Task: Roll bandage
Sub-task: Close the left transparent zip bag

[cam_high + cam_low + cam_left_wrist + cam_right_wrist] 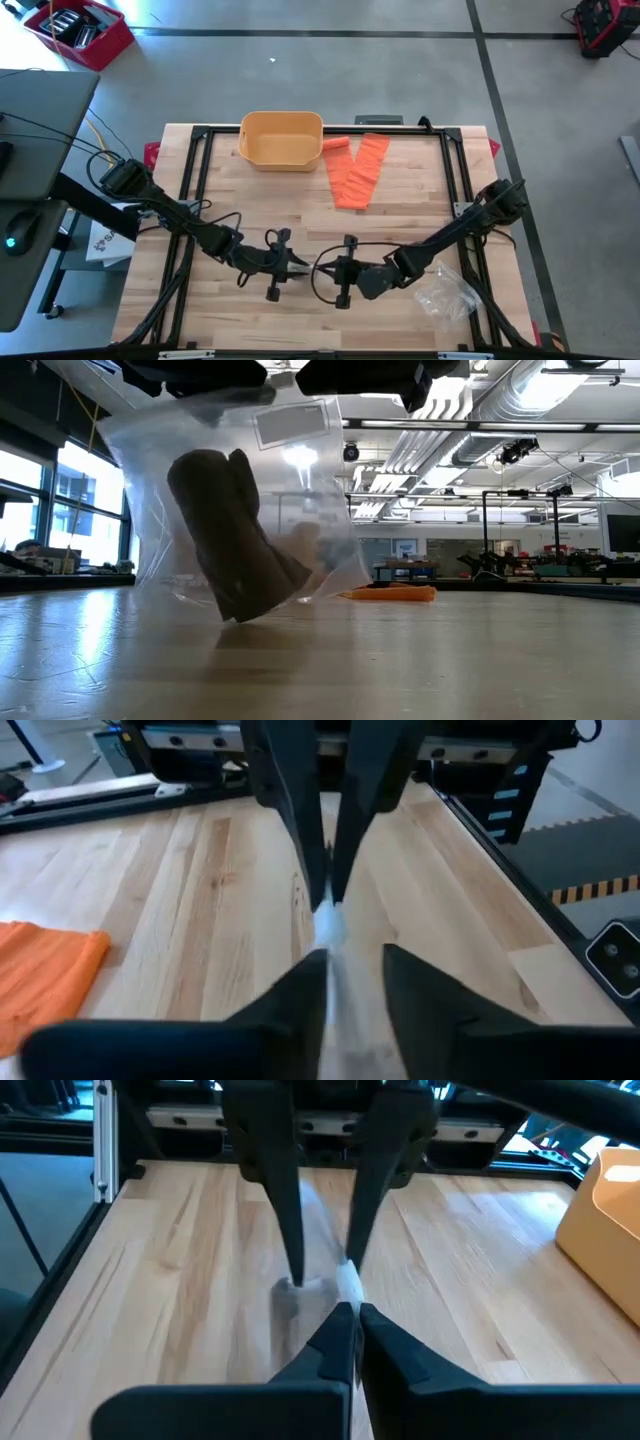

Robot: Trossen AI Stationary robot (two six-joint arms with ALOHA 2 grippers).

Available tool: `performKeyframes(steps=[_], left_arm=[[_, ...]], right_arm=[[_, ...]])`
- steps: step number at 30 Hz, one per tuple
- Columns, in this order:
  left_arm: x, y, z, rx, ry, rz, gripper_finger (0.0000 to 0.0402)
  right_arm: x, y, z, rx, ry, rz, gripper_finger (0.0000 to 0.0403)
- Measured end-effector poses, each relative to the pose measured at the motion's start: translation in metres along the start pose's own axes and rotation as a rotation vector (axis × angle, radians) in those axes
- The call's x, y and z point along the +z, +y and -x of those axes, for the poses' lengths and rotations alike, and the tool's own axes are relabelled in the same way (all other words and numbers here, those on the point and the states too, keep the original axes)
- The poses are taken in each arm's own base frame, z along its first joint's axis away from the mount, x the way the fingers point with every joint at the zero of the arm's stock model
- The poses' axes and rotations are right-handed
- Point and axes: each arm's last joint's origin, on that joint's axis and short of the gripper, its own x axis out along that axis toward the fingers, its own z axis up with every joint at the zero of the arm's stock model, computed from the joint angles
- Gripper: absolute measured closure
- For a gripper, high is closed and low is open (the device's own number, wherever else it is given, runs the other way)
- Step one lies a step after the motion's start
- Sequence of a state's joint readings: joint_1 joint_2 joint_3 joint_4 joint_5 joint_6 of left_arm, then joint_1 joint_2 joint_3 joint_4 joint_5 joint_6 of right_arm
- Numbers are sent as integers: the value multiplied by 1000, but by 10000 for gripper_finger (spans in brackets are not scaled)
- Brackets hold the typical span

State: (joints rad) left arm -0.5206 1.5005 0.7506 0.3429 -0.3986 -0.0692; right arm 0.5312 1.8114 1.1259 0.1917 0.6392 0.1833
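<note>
A clear plastic bag (300, 490) with a brown roll (235, 540) inside hangs between my two grippers over the near middle of the table. My right gripper (357, 1330) is shut on the bag's top edge. My left gripper (355, 982) faces it, open, its fingers on either side of the same edge. In the high view the two grippers meet tip to tip, left (296, 263) and right (322, 268). The orange bandage (360, 170) lies flat near the far edge, folded into a V. My right gripper pinches the bag's top edge (346, 1285) between its two fingers, coming almost level from the table's right. The bag hangs below the fingers, and the roll inside leans with its lower end (238, 616) down at the table top. My left gripper stands open around that edge; the plastic (327, 925) runs along the inner side of one finger (300, 995), and I cannot tell whether it touches.
A yellow bin (282, 138) stands at the far edge, left of the bandage. A second clear bag (450, 290) lies crumpled at the near right. A black frame (195, 165) runs around the table's rim. Bare wood lies between the grippers and the bandage.
</note>
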Motion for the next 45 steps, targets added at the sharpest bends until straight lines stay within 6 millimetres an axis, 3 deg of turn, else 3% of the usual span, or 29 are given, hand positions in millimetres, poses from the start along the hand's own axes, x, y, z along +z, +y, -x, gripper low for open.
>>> performKeyframes(steps=[5,9,15,26,34,45], left_arm=[[2,1,-1,34,-29,18,236],[2,-2,-7,87,-75,-4,225],[-1,-9,-14,80,-124,-50,259],[-5,-10,-16,105,-105,-89,388],[-7,-17,-9,165,-66,-114,361],[-8,-19,16,158,53,-96,383]], right_arm=[[0,0,0,-3,-1,-1,402],[0,0,0,-6,-2,-2,402],[1,0,0,-5,-5,-4,402],[1,0,0,-7,-8,-7,403],[1,0,0,-8,-10,-9,403],[1,0,0,-13,-9,-26,403]])
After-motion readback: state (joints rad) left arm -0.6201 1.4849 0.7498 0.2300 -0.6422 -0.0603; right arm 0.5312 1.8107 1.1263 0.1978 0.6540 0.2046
